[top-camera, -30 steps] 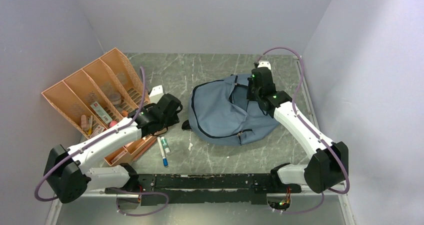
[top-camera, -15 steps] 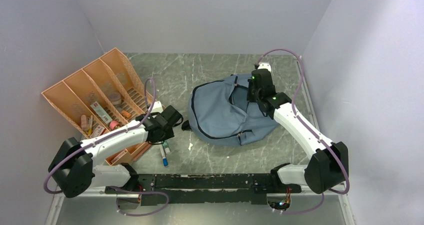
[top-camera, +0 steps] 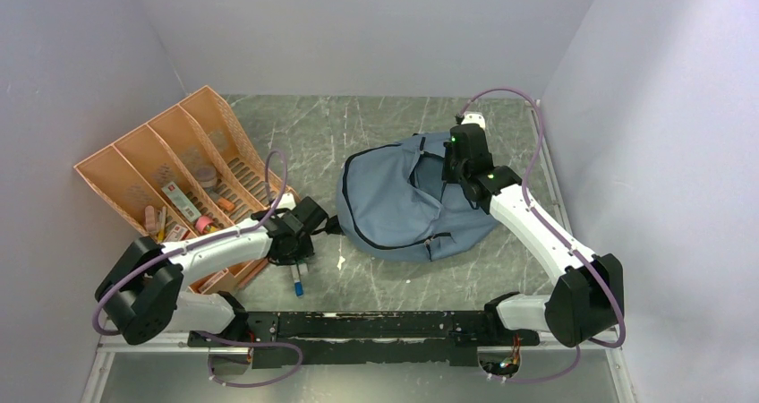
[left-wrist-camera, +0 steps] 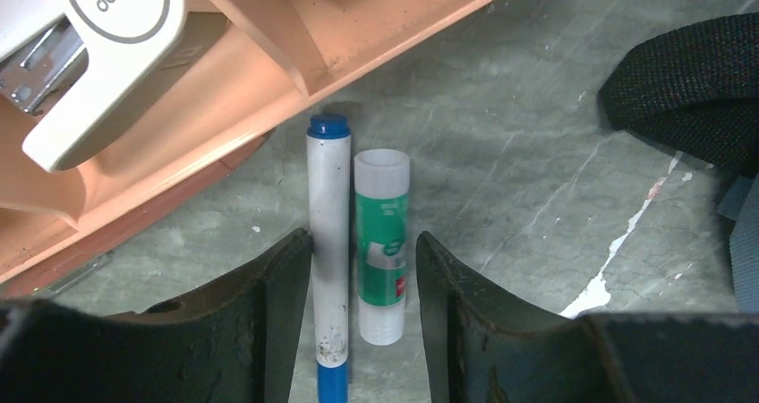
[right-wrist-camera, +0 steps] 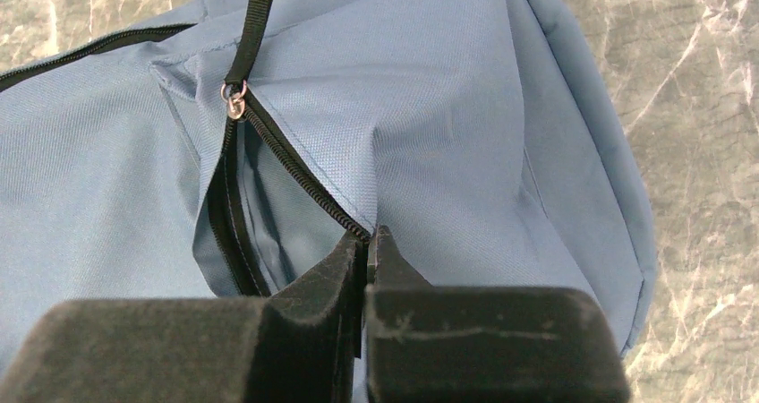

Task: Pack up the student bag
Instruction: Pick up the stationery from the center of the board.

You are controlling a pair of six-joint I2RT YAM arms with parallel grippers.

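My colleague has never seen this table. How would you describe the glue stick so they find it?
Start at the orange tray on the left. Off its near corner two sticks lie side by side within the open left claw. The glue stick is the shorter, fatter, green-labelled one, not the long white blue-capped marker.

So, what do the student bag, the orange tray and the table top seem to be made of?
The student bag: woven matte fabric, probably synthetic; visible weave, soft folds. The orange tray: moulded plastic; smooth, slight sheen. The table top: grey, veined; stone or laminate, unclear.
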